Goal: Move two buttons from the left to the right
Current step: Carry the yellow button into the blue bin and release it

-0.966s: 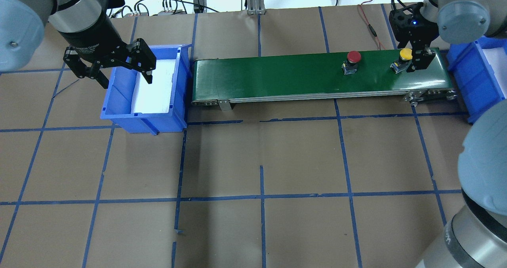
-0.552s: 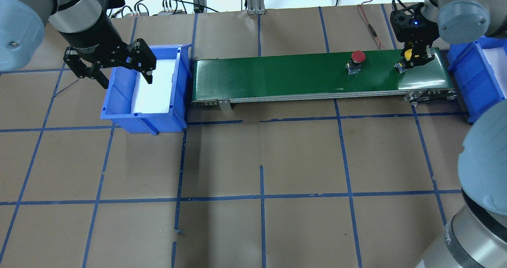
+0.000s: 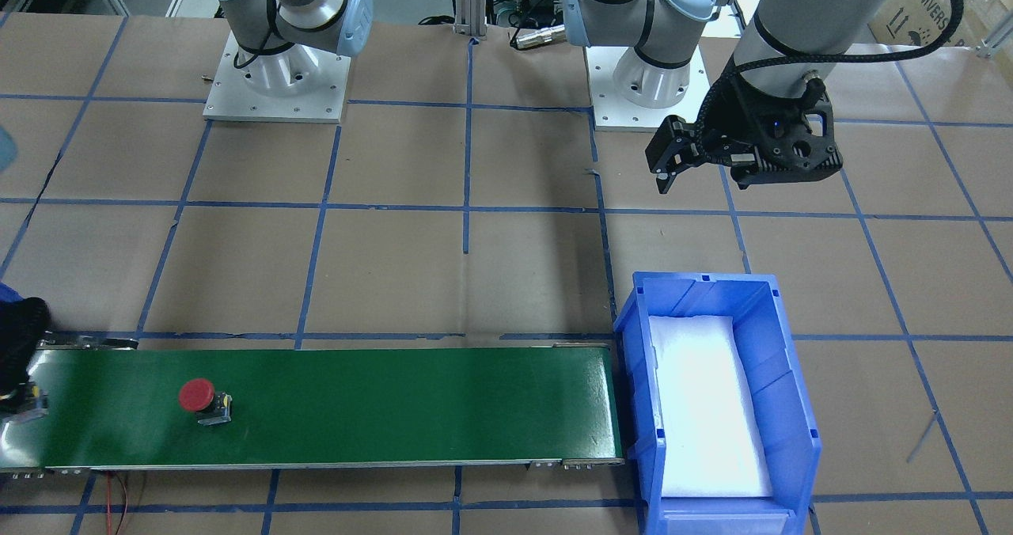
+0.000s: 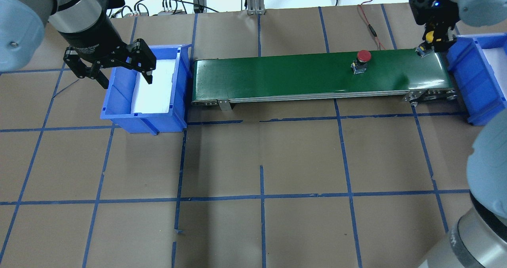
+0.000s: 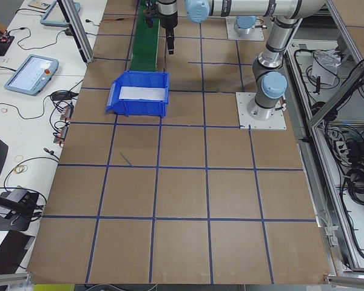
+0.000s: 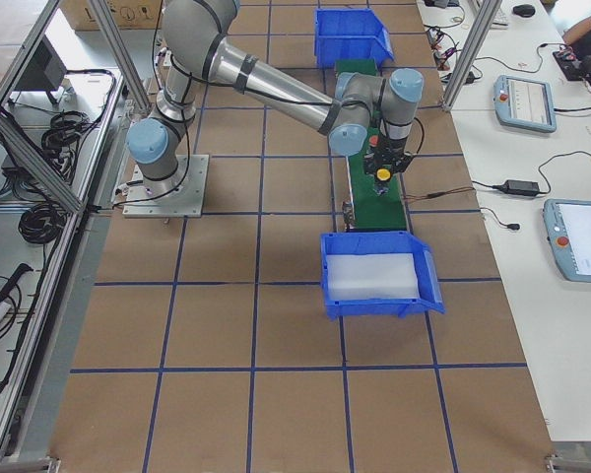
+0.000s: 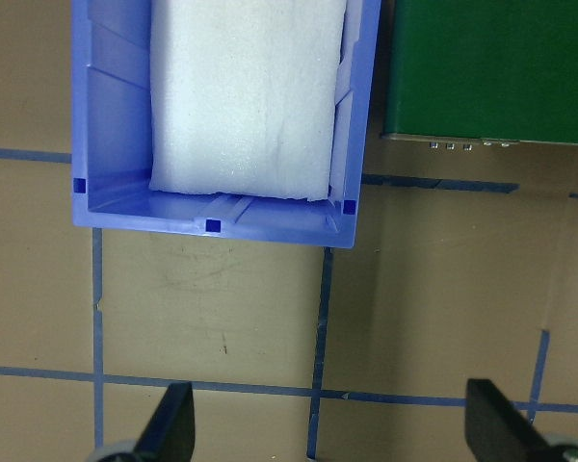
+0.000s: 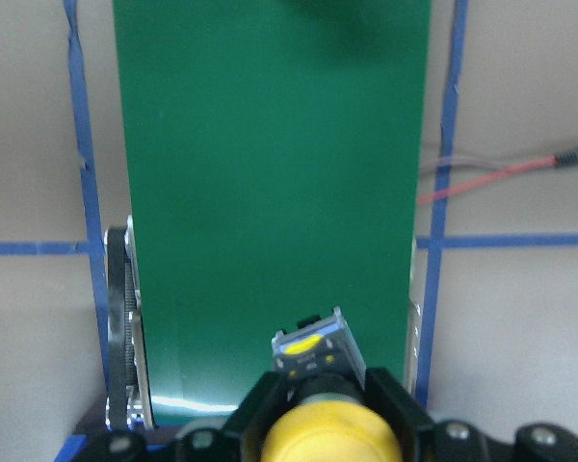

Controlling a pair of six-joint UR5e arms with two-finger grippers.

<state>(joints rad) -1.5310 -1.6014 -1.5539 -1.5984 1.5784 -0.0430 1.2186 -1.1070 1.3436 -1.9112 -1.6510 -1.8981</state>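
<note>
The yellow-capped button [image 8: 320,433] is clamped between my right gripper's fingers [image 8: 390,399], its grey body [image 8: 311,351] sticking out in front. My right gripper [image 4: 431,42] holds it above the right end of the green conveyor belt [image 4: 277,73], beside the right blue bin [image 4: 461,67]. The red-capped button [image 4: 363,58] stands on the belt right of the middle and also shows in the front view [image 3: 199,398]. My left gripper [image 4: 115,67] is open and empty, hovering in front of the left blue bin [image 4: 119,89].
Both bins hold a white foam pad; the left bin's pad [image 7: 246,96] shows in the left wrist view. The left bin abuts the belt's left end. A red cable [image 4: 368,22] lies behind the belt. Brown table paper with blue tape lines [image 4: 261,196] fills the front.
My right gripper has shut on the yellow button and lifted it off the belt, up and toward the right bin. The red button has ridden a little right. The left arm has not moved.
</note>
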